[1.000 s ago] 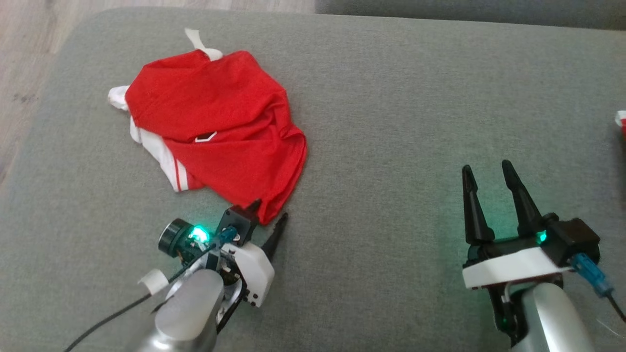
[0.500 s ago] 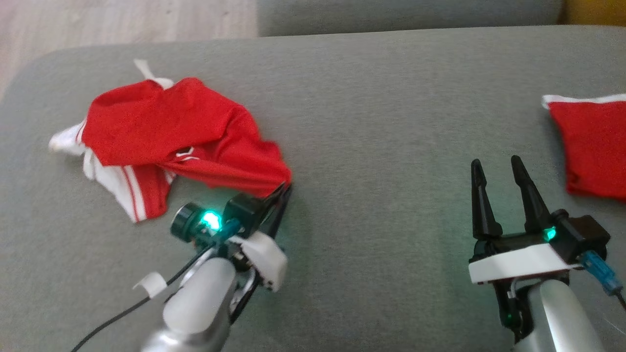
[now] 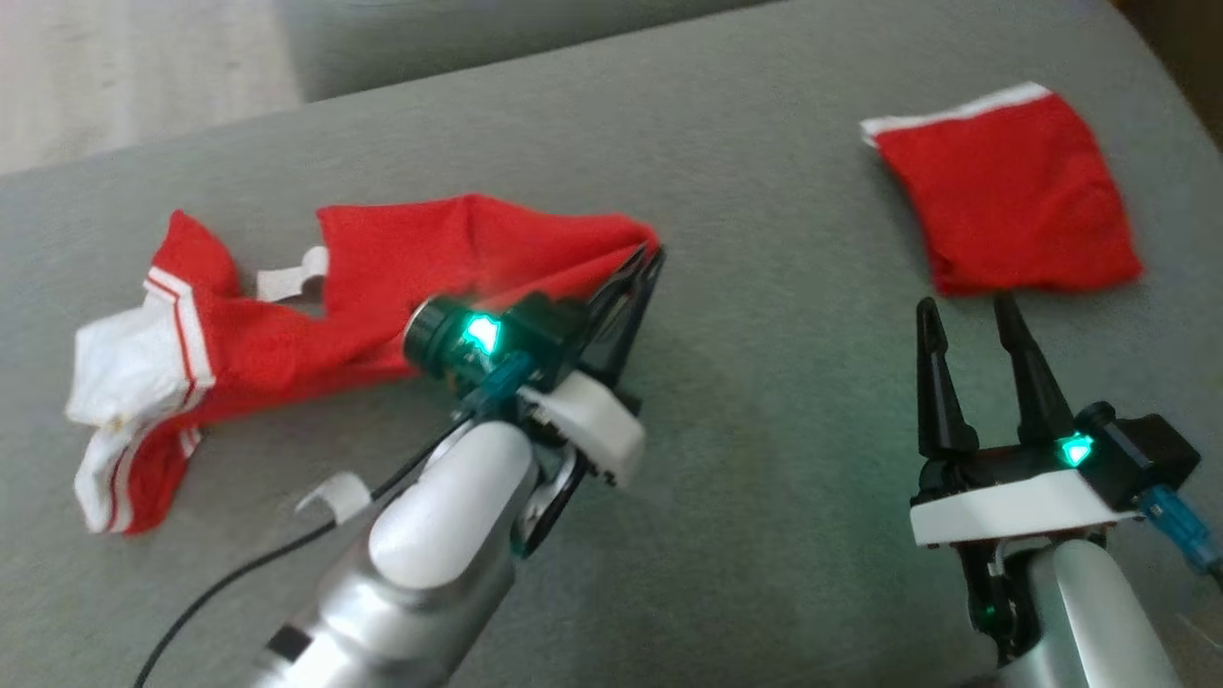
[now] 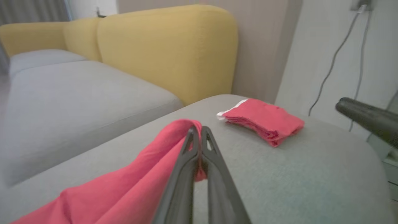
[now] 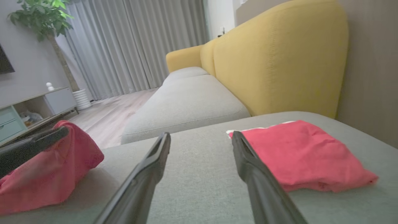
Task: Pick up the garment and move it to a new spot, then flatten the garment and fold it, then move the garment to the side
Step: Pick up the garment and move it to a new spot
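The garment (image 3: 382, 287) is a red shirt with white trim, stretched out across the grey cushion (image 3: 764, 430) in the head view. My left gripper (image 3: 648, 260) is shut on the garment's right edge, lifting the cloth there. In the left wrist view the red cloth of the garment (image 4: 130, 183) runs up between the closed fingers of my left gripper (image 4: 197, 130). My right gripper (image 3: 960, 311) stands open at the lower right, above the cushion, with nothing between its fingers. In the right wrist view the open gripper (image 5: 200, 137) points over bare cushion, and the garment (image 5: 46, 174) bulges at the left.
A folded red cloth (image 3: 1003, 196) with a white edge lies at the far right of the cushion, just beyond my right fingertips (image 3: 927, 315); the folded cloth (image 4: 264, 119) (image 5: 304, 155) is also in both wrist views. A yellow sofa back (image 5: 279, 62) rises behind, with wood floor (image 3: 124, 76) off the left.
My left gripper has closed on the garment's edge and pulled it rightward and up, stretching the shirt out. The head camera has turned right, bringing the folded red cloth into view.
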